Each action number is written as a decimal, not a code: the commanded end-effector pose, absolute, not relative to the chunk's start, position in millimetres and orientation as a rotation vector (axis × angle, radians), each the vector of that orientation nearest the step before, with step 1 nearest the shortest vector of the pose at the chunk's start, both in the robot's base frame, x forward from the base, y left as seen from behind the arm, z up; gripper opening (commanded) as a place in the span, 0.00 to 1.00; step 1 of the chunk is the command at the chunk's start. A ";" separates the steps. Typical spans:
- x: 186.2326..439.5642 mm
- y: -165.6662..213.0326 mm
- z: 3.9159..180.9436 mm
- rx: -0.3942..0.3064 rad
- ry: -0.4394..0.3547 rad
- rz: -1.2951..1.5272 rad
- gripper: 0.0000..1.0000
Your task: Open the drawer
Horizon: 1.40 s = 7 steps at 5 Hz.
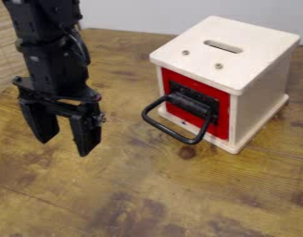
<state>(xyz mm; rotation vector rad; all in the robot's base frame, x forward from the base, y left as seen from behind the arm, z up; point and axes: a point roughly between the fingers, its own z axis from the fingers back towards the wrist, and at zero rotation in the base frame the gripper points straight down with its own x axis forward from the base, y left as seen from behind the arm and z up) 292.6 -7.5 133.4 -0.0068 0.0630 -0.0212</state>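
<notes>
A small cream-white wooden box stands at the right of the wooden table, its top showing a slot. Its red-fronted drawer faces front-left and looks closed, flush with the box. A black bracket holds a large black loop handle that hangs down and out toward the table. My black gripper hangs at the left, fingers pointing down and spread apart, open with nothing between them. It is well left of the handle and touches nothing.
The worn wooden table spreads across the view, with a pale wall behind it. The black arm rises at the upper left.
</notes>
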 end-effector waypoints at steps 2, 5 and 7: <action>309.4 -17.6 121.9 -0.041 0.006 0.072 1.00; 336.8 -28.7 114.4 -0.105 -0.084 0.255 1.00; 360.4 -36.7 115.6 -0.193 -0.147 0.458 1.00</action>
